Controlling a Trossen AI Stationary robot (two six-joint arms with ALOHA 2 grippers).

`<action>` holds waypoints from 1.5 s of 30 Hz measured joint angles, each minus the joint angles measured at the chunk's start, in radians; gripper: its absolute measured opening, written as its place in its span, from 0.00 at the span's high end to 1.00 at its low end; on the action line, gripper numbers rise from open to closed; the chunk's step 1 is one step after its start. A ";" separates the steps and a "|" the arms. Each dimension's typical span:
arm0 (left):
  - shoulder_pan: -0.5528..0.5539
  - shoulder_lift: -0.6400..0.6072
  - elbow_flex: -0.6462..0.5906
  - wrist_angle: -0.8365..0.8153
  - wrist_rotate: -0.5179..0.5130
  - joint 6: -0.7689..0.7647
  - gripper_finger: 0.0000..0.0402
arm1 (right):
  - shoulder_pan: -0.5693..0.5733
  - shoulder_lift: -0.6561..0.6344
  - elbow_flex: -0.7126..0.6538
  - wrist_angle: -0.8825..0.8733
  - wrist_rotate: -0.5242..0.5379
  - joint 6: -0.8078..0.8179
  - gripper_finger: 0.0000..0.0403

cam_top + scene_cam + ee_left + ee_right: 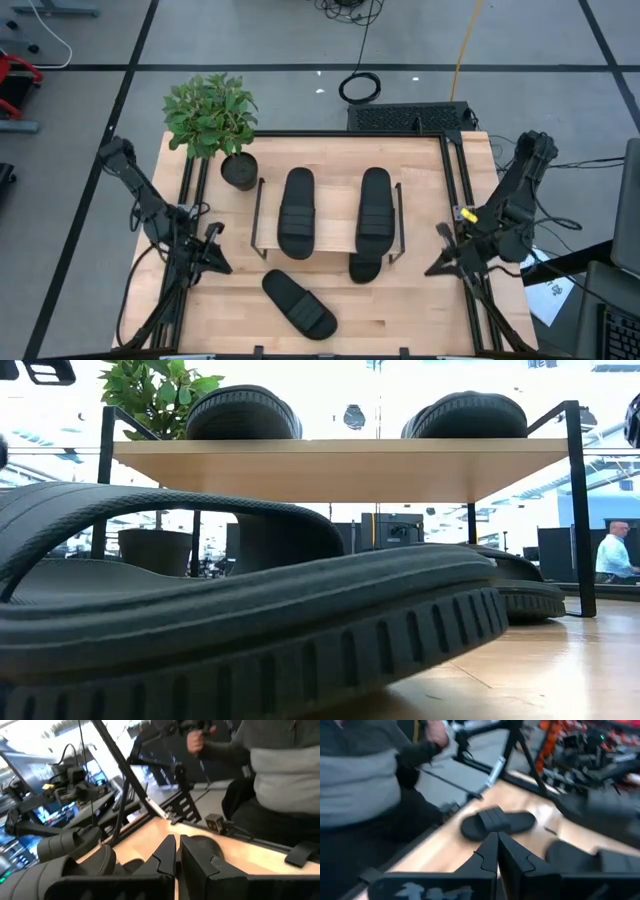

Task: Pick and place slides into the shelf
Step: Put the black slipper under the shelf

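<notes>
A: Surface? Room?

B: Light butcher-block wooden tabletop (pixel 400 300) in a black frame, on a grey floor with dark lines. A leafy plant (pixel 210 112) in a black round pot (pixel 239 170) stands at the far left corner. In the low view a person (pixel 611 552) sits far behind.

A: Any writing?

B: None legible.

A: Task items?

B: The shelf (pixel 330 245), a pale board on thin black wire frames, carries two slides, one left (pixel 296 212) and one right (pixel 374 208). Third slide (pixel 364 266) pokes out beneath the board. Fourth slide (pixel 299 303) lies diagonally on the table in front; ribbed strap, treaded rubbery sole.

A: Pincers?

B: Left gripper (pixel 215 262) at the left edge, fingers closed, holding nothing. Right gripper (pixel 436 268) at the right edge, fully closed, empty.
</notes>
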 joint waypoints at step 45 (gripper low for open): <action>0.026 1.295 0.656 0.084 -0.247 -1.079 0.38 | 0.139 0.455 -0.081 0.797 -0.003 -0.497 1.00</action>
